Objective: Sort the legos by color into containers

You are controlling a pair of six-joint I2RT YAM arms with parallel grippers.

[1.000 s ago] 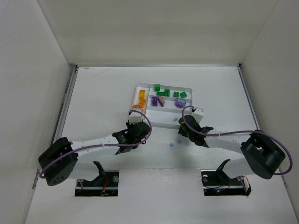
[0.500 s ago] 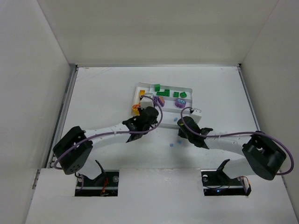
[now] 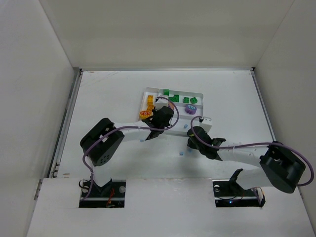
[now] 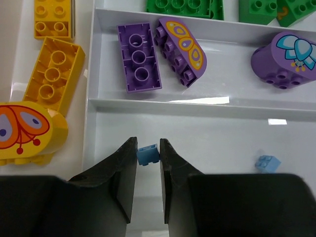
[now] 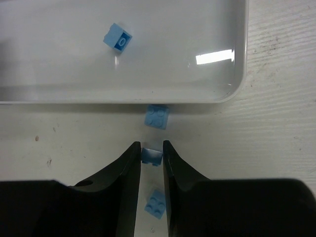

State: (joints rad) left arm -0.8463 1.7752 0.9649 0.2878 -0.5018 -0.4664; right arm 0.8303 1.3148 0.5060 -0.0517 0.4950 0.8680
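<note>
surroundings: white painted table (image 5: 256, 148) inside white side walls (image 3: 34, 74); purple cables (image 3: 237, 145) run along both arms.
in the way: in the top view the left arm's wrist covers the near-left part of the tray. In the right wrist view the tray's near wall stands between the right fingers and the tray floor.
tray: white rectangular plastic tray (image 4: 163, 102), split by thin dividers, four compartments visible.
left compartment: yellow square brick (image 4: 53, 19), yellow rectangular brick (image 4: 52, 74), yellow rounded brick with orange butterfly print (image 4: 24, 131).
far compartment: green bricks (image 4: 185, 6), cut off by the frame edge.
middle compartment: purple rectangular brick (image 4: 138, 57), with a purple rounded brick with yellow print (image 4: 180, 52) just beside it. A purple rounded brick with blue print (image 4: 281, 61) sits toward the right end.
near compartment: loose tiny light blue brick (image 4: 267, 162) on the floor, well right of the left fingers.
left gripper (image 4: 147, 157): gap very narrow, tips pinching a held tiny light blue brick (image 4: 148, 155) over the left end of the near compartment.
right gripper (image 5: 151, 154): gap very narrow, fingers on both sides of a tiny light blue brick (image 5: 152, 156), not yet gripped, which is on the table just outside the tray's near wall.
more on table: light blue brick by the wall (image 5: 157, 117), just ahead of the right tips; light blue brick between the right fingers (image 5: 155, 209), farther back.
</note>
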